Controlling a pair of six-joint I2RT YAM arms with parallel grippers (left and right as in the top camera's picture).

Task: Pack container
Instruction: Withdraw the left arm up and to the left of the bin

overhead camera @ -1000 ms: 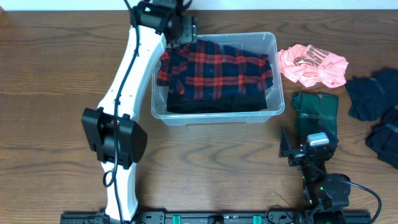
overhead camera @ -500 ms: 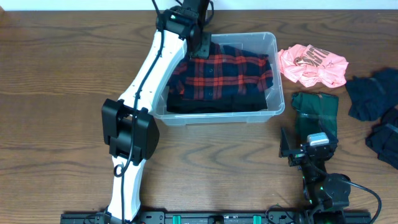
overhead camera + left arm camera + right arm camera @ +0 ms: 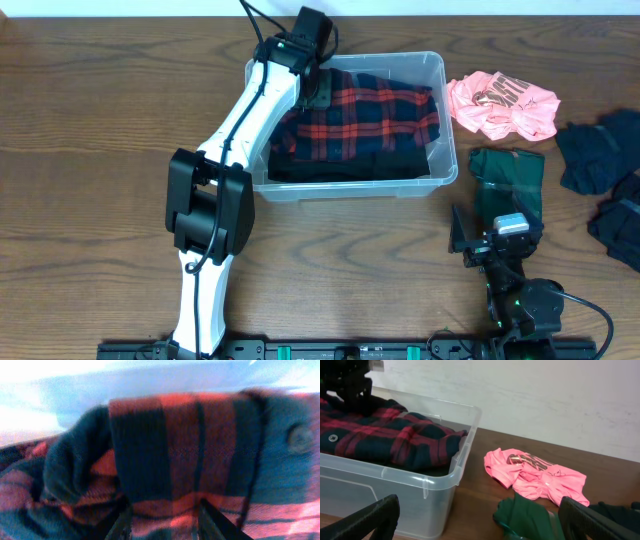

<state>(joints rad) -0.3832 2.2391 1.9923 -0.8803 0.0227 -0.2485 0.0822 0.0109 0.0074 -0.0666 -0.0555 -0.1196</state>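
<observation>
The clear plastic container (image 3: 350, 190) stands at the table's back centre and holds a red and navy plaid shirt (image 3: 370, 115) on top of dark clothes. My left gripper (image 3: 318, 88) is down inside the container's back left part, right on the plaid shirt (image 3: 200, 450). Its fingers (image 3: 165, 525) are apart, with plaid cloth bunched between and under them. My right gripper (image 3: 490, 240) is open and empty, low near the front right of the table. Its view shows the container (image 3: 435, 480) and the shirt (image 3: 395, 435) from the side.
A crumpled pink shirt (image 3: 500, 105) lies right of the container, also seen in the right wrist view (image 3: 540, 477). A dark green garment (image 3: 508, 180) lies just beyond my right gripper (image 3: 525, 517). Dark garments (image 3: 600, 150) are piled at the right edge.
My left arm has swung right, from above the container's back rim into its back left part. The plaid cloth still lies inside. The right arm has not moved.
</observation>
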